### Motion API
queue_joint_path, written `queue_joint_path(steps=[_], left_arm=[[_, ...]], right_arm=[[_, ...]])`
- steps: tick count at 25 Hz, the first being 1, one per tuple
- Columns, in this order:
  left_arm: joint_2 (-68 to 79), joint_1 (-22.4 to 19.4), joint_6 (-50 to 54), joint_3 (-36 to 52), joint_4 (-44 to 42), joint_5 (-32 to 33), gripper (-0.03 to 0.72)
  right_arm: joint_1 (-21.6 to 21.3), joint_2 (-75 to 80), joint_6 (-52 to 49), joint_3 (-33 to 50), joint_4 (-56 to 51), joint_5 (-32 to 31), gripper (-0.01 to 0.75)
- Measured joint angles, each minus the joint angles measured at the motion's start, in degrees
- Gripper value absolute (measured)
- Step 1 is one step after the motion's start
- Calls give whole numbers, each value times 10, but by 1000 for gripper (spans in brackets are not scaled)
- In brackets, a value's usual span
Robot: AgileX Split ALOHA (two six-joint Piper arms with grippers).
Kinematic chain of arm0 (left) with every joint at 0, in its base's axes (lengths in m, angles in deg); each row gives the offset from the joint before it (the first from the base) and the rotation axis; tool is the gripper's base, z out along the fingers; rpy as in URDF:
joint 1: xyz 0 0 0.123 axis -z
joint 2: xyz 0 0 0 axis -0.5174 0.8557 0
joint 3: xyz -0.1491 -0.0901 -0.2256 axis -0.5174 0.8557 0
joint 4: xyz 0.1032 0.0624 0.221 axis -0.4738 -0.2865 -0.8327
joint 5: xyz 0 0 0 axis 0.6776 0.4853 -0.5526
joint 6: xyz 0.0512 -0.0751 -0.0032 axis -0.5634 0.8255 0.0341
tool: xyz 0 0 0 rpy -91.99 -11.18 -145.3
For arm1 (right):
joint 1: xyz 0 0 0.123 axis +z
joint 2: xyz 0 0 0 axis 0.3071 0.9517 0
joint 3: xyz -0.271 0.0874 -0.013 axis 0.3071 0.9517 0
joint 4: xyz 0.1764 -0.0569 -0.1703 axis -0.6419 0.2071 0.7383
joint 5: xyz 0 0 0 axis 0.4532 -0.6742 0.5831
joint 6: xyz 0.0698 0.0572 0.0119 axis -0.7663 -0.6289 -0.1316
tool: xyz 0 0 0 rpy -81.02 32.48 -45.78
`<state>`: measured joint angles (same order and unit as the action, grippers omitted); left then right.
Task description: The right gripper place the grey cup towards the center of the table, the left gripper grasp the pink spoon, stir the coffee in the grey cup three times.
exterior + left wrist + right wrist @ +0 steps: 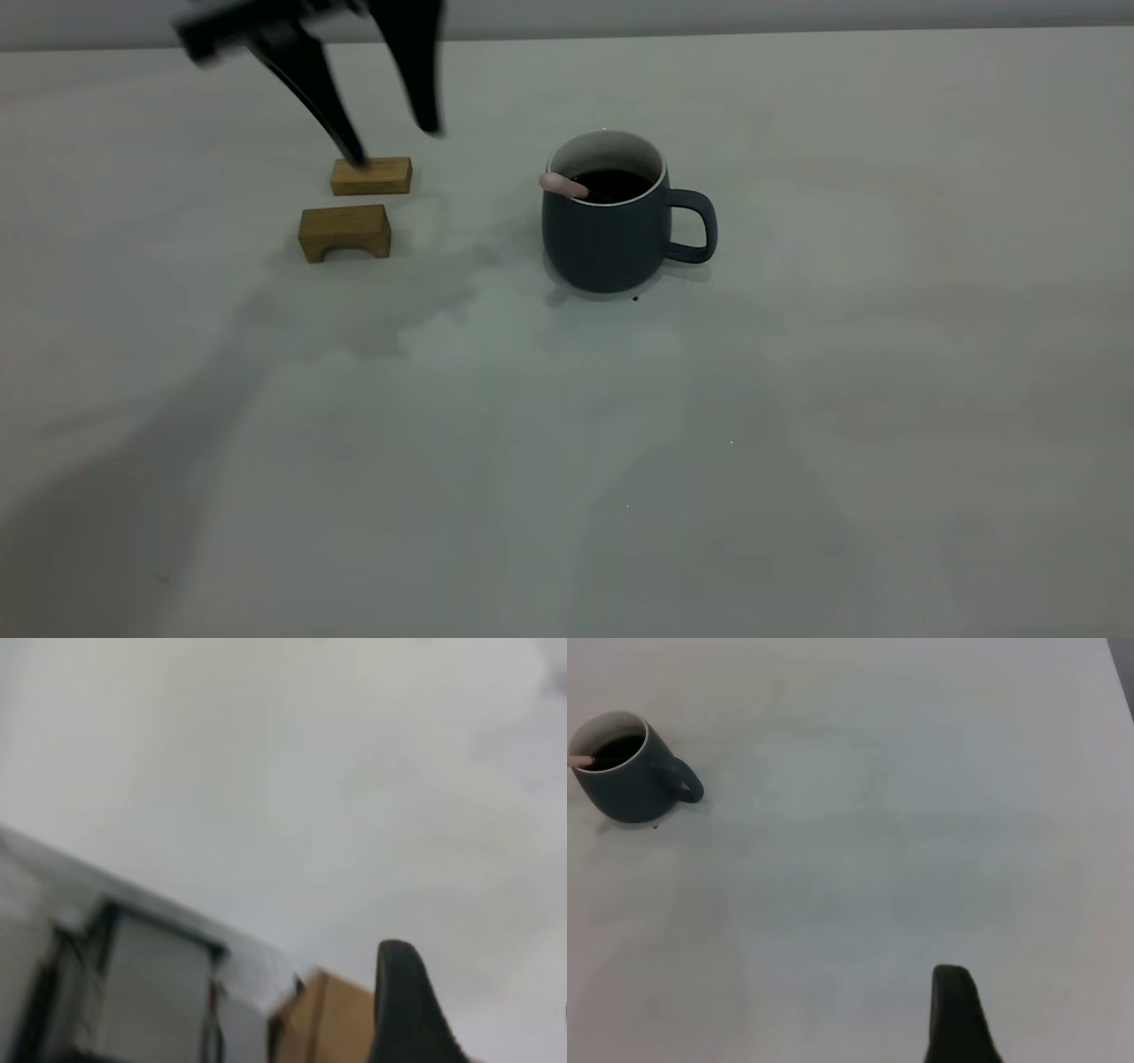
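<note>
I see the table (797, 399) as a wide, pale grey-white sheet, with a strip of grey wall behind it in the exterior view. I count one grey cup (611, 230) near the middle, its handle turned away from my left gripper (394, 146), and one pink spoon (563, 184) leaning on the cup's rim on the gripper's side, its bowl down in the coffee (616, 184). Two wooden blocks sit together: the flat block (372, 175) directly below the gripper's fingertips, and the arched block (345, 232) just in front of it. The left gripper hangs above the flat block with its two fingers spread apart and nothing between them; the cup and spoon stand well off to its side. The right gripper (957, 1014) does not appear in the exterior view; only its own wrist view shows one dark finger, but it is spread. That view also shows the cup far from it, across bare table. The left wrist view gives me a brown box beyond the table's edge, one finger and a blurred grey frame nearby, but neither cup nor spoon.
</note>
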<state>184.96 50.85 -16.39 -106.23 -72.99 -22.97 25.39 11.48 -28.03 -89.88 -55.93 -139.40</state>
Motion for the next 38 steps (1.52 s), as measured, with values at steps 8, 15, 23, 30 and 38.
queue_joint_path(steps=[8, 15, 23, 30, 38], left_arm=[[-167, 39, -28, 1, -212, 0, 443], [-345, 94, -268, 24, -419, 0, 436], [-593, 101, -342, 232, -401, 0, 436], [-808, 101, -356, 453, -335, -1, 436], [-1041, 17, -358, 626, -271, -3, 436]], right_arm=[[0, 0, 0, 0, 0, 0, 524], [0, 0, 0, 0, 0, 0, 524], [0, 0, 0, 0, 0, 0, 524], [0, 0, 0, 0, 0, 0, 524], [0, 0, 0, 0, 0, 0, 524]])
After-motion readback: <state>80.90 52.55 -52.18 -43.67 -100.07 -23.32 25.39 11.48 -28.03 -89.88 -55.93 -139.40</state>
